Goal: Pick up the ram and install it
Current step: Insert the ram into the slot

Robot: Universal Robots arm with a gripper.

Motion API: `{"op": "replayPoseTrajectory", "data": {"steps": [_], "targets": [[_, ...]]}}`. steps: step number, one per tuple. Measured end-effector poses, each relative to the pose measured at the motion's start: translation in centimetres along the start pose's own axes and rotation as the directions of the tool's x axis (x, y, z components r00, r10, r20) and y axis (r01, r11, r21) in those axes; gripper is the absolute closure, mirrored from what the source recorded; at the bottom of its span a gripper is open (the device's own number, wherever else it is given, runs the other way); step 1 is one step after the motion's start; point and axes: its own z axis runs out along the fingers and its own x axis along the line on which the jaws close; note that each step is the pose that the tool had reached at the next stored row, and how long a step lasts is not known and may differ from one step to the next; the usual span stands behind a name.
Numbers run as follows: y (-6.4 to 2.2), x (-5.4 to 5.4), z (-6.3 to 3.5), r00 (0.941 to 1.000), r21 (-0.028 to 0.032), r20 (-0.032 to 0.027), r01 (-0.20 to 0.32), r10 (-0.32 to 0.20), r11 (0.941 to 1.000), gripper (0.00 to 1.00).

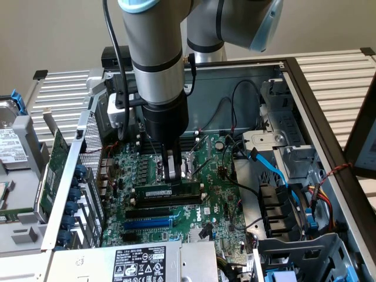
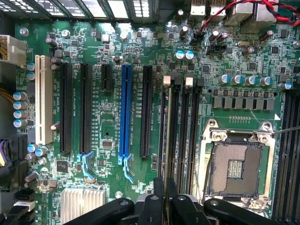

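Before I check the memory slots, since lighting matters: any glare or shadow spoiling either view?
Wrist view: the slatted metal rear panel is washed out by glare, the green motherboard evenly lit. Exterior view: the grey robot arm shades the board beneath.

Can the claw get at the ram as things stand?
Yes, it already has. The claw grips the ram, holding it upright at the memory slots; the blue cable lies off toward the exterior view's right.

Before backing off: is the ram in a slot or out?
Cannot tell: the ram is held on edge in the claw, at the memory slots; whether in or out, cannot tell, nor whether latched.
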Motion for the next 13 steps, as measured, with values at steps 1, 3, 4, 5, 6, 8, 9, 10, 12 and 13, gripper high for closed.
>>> {"op": "replayPoseTrajectory", "data": {"steps": [1, 3, 4, 5, 6, 8, 9, 10, 12, 13], "targets": [[0.00, 0.00, 0.02, 1.0000, 0.0001, 0.0000, 0.000, 0.000, 1.0000, 0.86], [0.00, 0.00, 0.06, 1.0000, 0.0001, 0.0000, 0.000, 0.000, 1.0000, 0.86], [0.00, 0.00, 0.07, 1.0000, 0.0001, 0.0000, 0.000, 0.000, 1.0000, 0.86], [0.00, 0.00, 0.09, 1.0000, 0.0000, 0.0000, 0.000, 0.000, 1.0000, 0.86], [0.01, 0.00, 0.10, 1.0000, 0.0001, 0.0001, 0.000, 0.000, 1.0000, 0.86], [0.01, 0.00, 0.14, 1.0000, 0.0001, 0.0002, 0.000, 0.000, 1.0000, 0.86], [0.01, -0.01, 0.17, 1.0000, 0.0002, 0.0002, 0.000, 0.000, 1.0000, 0.86], [0.01, 0.00, 0.18, 1.0000, 0.0002, 0.0002, 0.000, 0.000, 1.0000, 0.86], [0.01, 0.00, 0.19, 1.0000, 0.0000, 0.0000, 0.000, 0.000, 1.0000, 0.86], [0.01, 0.00, 0.20, 1.0000, 0.0001, 0.0001, 0.000, 0.000, 1.0000, 0.86]]}}
